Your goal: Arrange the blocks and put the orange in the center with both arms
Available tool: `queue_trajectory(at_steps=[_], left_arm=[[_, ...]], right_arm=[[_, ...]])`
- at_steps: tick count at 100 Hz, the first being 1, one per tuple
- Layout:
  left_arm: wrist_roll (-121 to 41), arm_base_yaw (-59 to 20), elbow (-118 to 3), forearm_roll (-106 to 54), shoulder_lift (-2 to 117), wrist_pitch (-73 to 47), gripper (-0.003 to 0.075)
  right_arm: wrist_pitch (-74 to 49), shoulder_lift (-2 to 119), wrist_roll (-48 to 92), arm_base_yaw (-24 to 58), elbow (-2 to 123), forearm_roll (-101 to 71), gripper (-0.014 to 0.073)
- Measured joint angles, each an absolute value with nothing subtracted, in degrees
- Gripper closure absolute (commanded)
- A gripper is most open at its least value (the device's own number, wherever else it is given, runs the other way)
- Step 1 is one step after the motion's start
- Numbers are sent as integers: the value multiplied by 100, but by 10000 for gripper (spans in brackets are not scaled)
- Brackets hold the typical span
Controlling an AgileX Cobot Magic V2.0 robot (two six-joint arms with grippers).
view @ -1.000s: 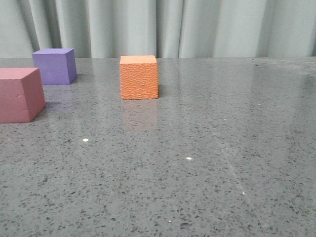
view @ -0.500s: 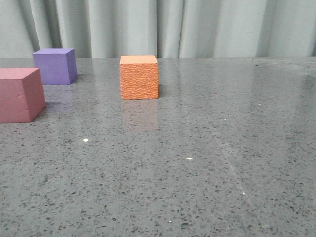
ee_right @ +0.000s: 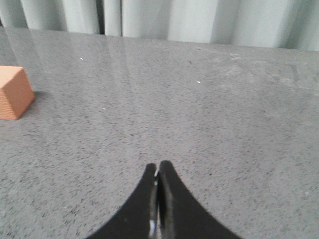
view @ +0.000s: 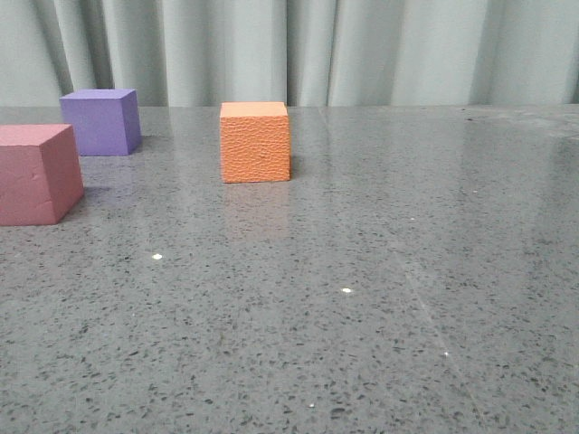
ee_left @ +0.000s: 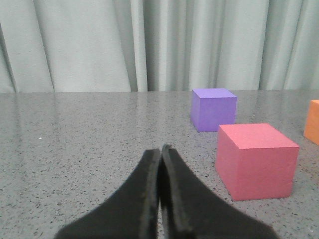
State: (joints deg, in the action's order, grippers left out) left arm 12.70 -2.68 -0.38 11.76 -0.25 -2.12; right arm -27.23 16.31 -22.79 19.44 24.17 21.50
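Down at the bottom of the left wrist view, the left gripper [ee_left: 160,149] has its two black fingers pressed together tip to tip, nothing between them, poised well above the grey speckled table [view: 380,298]. Same story in the right wrist view: the right gripper [ee_right: 157,167] is pinched closed and empty, well above bare stone. Neither gripper appears in the front view. Now the blocks. Nearest in the front view, at the left edge and partly cut off, sits the pinkish-red cube [view: 36,174], smooth-faced, flat on the table; the left wrist view shows it whole [ee_left: 256,160], lower right of that frame, just beyond the fingertips and off to one side. Next, a little left of centre in the front view, the orange cube [view: 255,142]: pebbled, rough skin, square on the table, standing alone with a faint reflection on the polished surface in front of it. It peeks in at the right edge of the left wrist view [ee_left: 312,122] and at the left edge of the right wrist view [ee_right: 15,93]. Farther back, upper left in the front view, the purple cube [view: 101,121], smooth, behind the pinkish-red one with a gap between them. All three stand apart, none touching. Behind everything hangs a pale pleated curtain [view: 362,50]. No writing or labels visible anywhere.
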Motion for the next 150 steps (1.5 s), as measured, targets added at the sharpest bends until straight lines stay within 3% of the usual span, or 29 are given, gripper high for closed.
queue_trajectory(at_steps=[18, 34, 57, 81, 150], left_arm=[[1270, -268, -38, 1176, -25, -212, 739], [1270, -268, -38, 1176, -25, -212, 739], [1270, -268, -38, 1176, -25, -212, 739], [1270, -268, -38, 1176, -25, -212, 739], [1270, -268, -38, 1176, -25, -212, 739]], right_arm=[[-1740, 660, -691, 1286, 1435, 779, 661], [-1069, 10, -461, 1192, 702, 520, 661], [-1008, -65, -413, 975, 114, 145, 661], [-931, -65, -413, 536, -149, -69, 661], [-705, -65, -413, 524, -163, -104, 661]])
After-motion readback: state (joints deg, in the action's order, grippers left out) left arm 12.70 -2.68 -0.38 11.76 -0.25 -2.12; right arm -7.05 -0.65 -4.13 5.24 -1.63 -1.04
